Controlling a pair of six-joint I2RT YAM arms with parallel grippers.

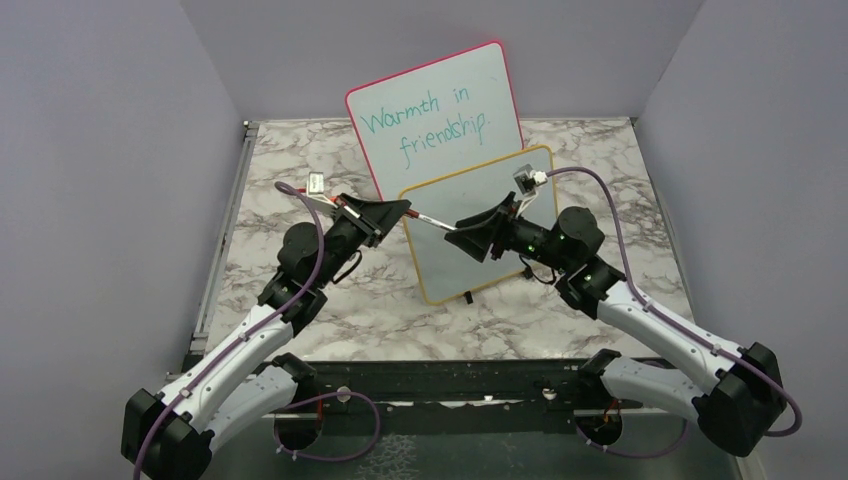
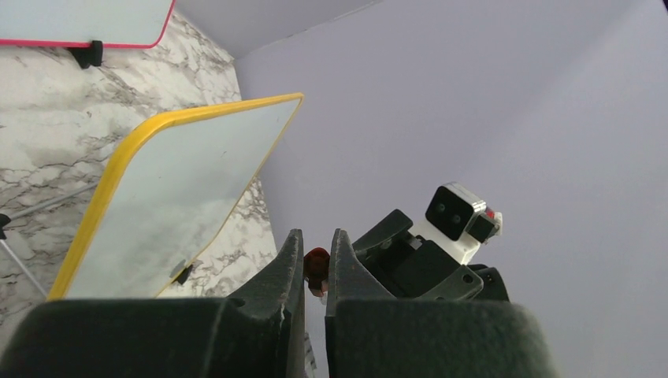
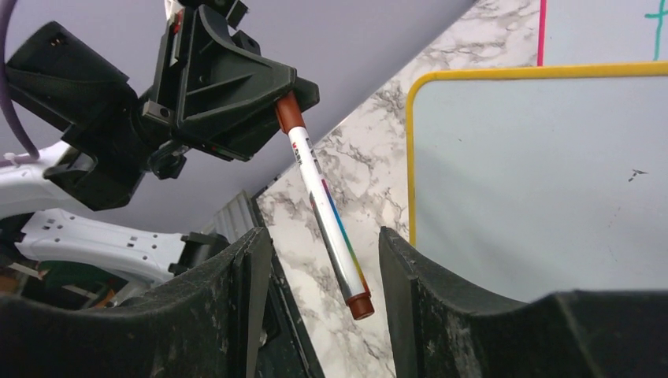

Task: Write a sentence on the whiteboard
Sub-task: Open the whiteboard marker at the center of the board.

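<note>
Marker [image 3: 324,206]: top end clamped in left gripper [image 3: 280,98]; right gripper [image 3: 324,244] open & empty astride free end; centre barrel btwn jaws before closing.

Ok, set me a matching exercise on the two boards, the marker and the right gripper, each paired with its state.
Things:
1. yellow-framed whiteboard
2. pink-framed board
3. marker
4. right gripper

States:
A. open, jaws on either side of the marker
B. teal writing
C. no words on it
D. clamped at one end by the left gripper

Pairs: 1-C, 2-B, 3-D, 4-A
</note>
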